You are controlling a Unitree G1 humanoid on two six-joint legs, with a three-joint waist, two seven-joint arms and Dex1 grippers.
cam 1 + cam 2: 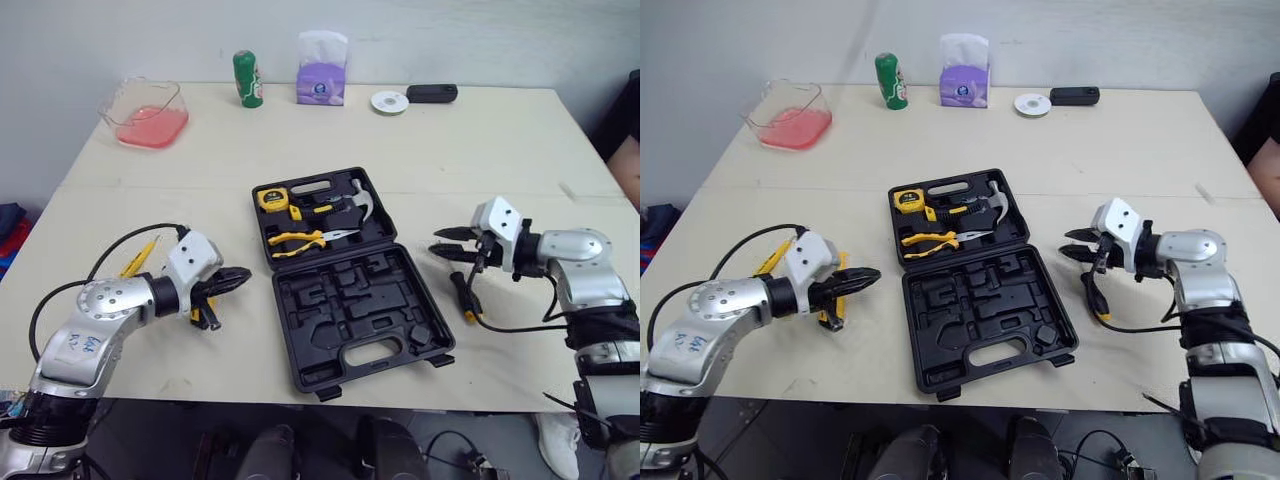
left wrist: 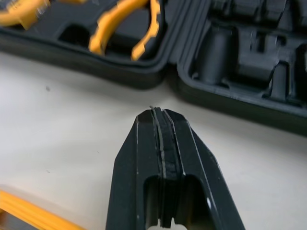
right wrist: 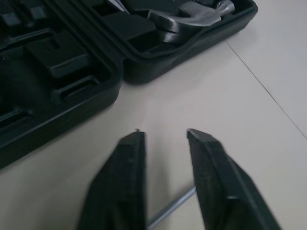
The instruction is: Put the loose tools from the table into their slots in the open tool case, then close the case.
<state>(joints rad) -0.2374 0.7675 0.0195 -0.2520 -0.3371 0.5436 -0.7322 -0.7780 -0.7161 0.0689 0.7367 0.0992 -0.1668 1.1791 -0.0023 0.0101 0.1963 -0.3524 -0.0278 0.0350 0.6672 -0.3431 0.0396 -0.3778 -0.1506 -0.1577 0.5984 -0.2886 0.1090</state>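
Right of the case, the right gripper hovers with fingers apart just over a screwdriver. Left of the case, the left gripper is closed on nothing, beside a yellow tool.

Soft, even light falls from above across my pale counter, with no harsh spots. The tool case throws only a thin, faint shadow along its near edge, and its black plastic swallows detail in the slots. A small gleam sits on the head of the hammer. Close to my left gripper the handles of the pliers smear out of focus. Beside my right gripper the case rim looks soft too.
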